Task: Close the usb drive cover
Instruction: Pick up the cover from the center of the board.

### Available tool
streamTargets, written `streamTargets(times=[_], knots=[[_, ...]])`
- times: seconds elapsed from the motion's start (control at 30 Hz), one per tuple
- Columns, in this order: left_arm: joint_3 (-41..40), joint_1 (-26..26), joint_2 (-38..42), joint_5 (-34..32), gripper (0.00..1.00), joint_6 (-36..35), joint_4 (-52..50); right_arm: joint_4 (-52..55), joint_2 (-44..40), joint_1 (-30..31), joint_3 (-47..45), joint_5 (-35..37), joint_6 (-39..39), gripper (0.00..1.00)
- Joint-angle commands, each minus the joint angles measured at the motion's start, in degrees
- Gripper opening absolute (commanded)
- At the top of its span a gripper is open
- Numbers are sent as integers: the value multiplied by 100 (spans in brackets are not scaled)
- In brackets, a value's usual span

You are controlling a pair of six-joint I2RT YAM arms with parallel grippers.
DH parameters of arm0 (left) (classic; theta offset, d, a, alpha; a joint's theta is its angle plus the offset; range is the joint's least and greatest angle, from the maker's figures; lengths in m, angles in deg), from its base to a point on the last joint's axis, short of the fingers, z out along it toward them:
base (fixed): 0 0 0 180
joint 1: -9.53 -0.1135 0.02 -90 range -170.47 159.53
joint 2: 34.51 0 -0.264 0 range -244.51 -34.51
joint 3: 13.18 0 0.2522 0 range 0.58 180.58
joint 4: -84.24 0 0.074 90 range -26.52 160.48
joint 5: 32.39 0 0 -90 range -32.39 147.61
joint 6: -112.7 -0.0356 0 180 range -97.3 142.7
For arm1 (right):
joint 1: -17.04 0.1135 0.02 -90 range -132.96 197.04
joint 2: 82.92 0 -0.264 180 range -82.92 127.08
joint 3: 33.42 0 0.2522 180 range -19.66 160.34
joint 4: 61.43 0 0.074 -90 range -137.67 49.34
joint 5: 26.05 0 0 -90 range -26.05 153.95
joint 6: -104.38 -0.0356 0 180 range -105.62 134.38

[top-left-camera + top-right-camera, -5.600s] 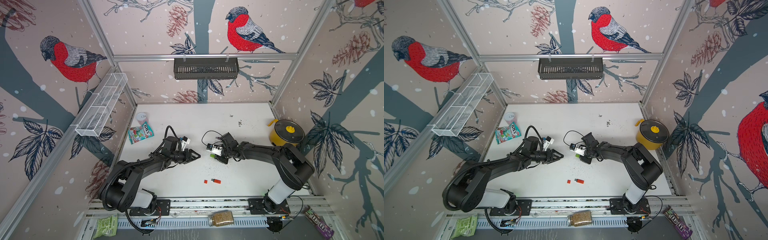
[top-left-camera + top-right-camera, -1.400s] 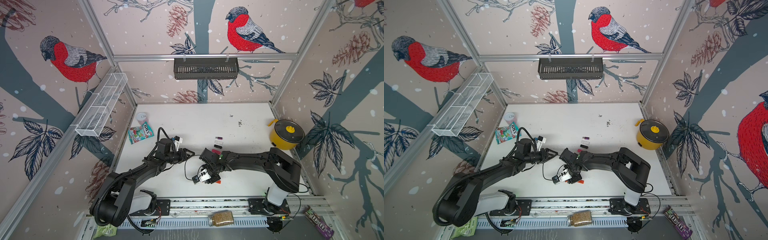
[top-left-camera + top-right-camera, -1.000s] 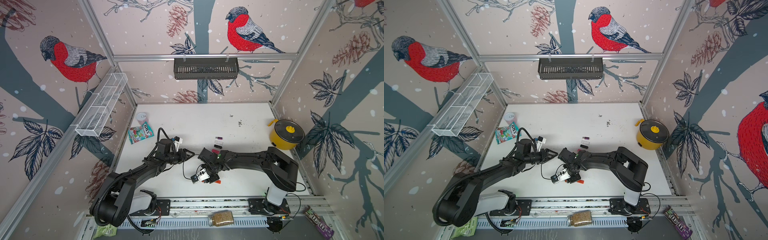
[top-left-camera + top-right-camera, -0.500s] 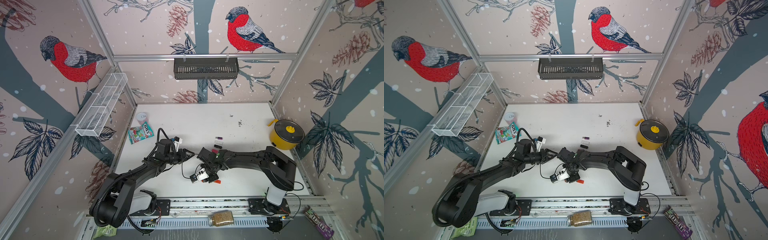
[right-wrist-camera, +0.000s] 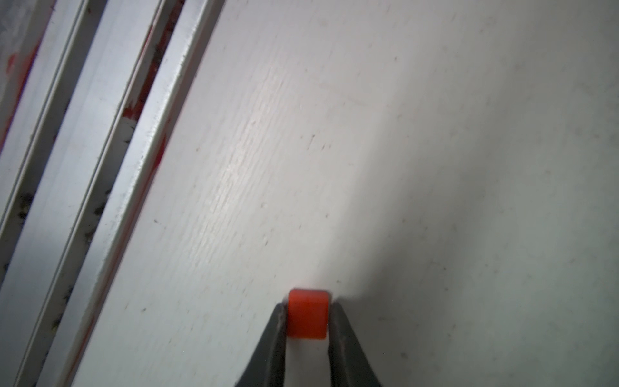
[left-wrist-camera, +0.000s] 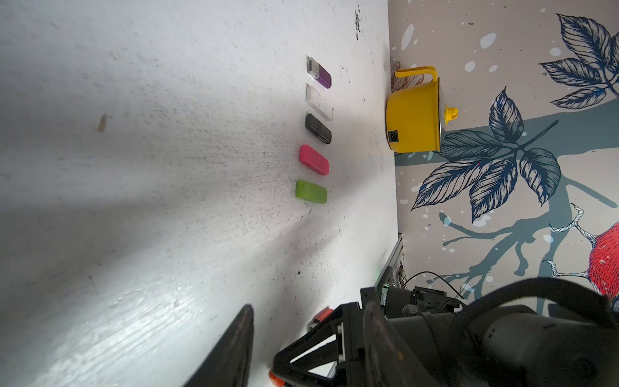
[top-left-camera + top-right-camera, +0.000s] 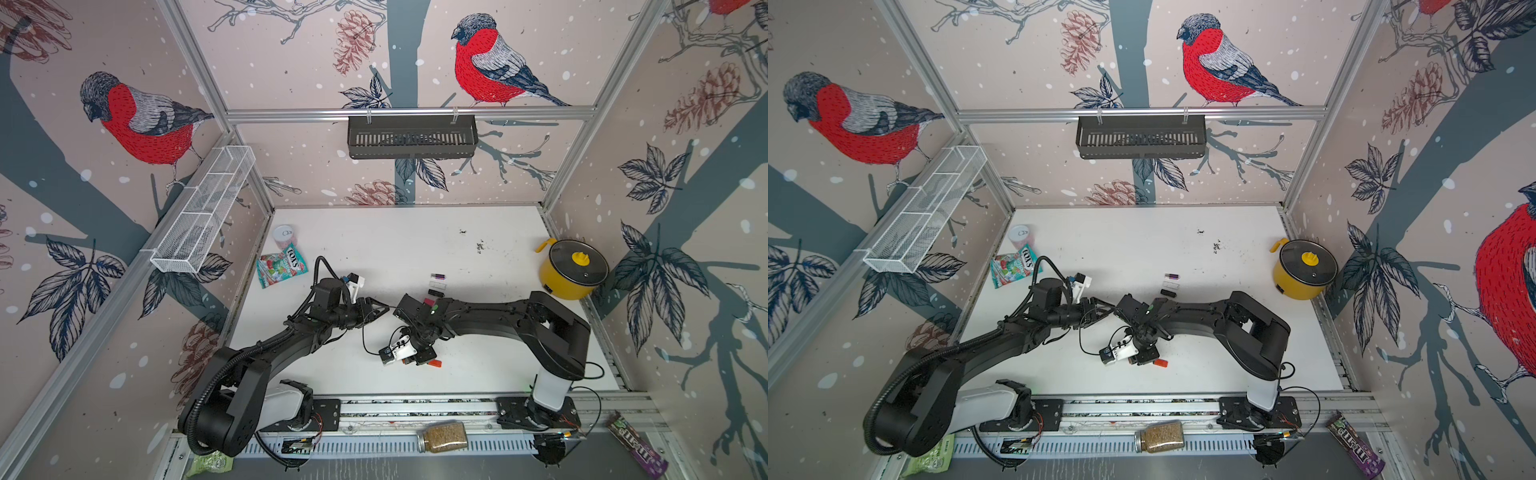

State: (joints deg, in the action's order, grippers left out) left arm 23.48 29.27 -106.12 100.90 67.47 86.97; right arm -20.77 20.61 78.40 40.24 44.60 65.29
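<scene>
A scuffed white tabletop (image 7: 415, 249) is boxed in by walls (image 7: 316, 174) papered with bullfinches. Near its front edge, a small orange-red plastic cap (image 5: 307, 316) is pinched low on the table by the right gripper (image 5: 308, 306), whose fingertips are pressed against two opposite sides. The matching orange-red usb drive body (image 7: 435, 364) lies flat just beside that gripper, on its right and apart from the cap. The cover is therefore judged not yet closed: the cap is gripped, but aligning it and pushing it home are left. The body's long axis runs roughly across the table, near parallel to the front rail (image 7: 415, 405). A pale end seen in the left wrist view — taken to be the plug — is turned toward the cap. Which way the cap's mouth faces cannot be told. The left gripper (image 7: 384, 308) is held nearer mid-table, fingers parted and empty.
</scene>
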Motion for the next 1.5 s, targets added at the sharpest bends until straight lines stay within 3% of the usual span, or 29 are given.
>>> streamTargets(times=[0.0, 0.7, 1.47], knots=[[-5, -2, 15, -22, 53, -26, 164, 117, -24, -42, -100, 319, -92, 22], [-93, 50, -578, 789, 51, 312, 947, -1835, -945, -1036, -527, -479, -1373, 21], [206, 415, -1135, 1047, 26, 295, 1076, -2346, -939, -1206, -628, -710, -1708, 22]])
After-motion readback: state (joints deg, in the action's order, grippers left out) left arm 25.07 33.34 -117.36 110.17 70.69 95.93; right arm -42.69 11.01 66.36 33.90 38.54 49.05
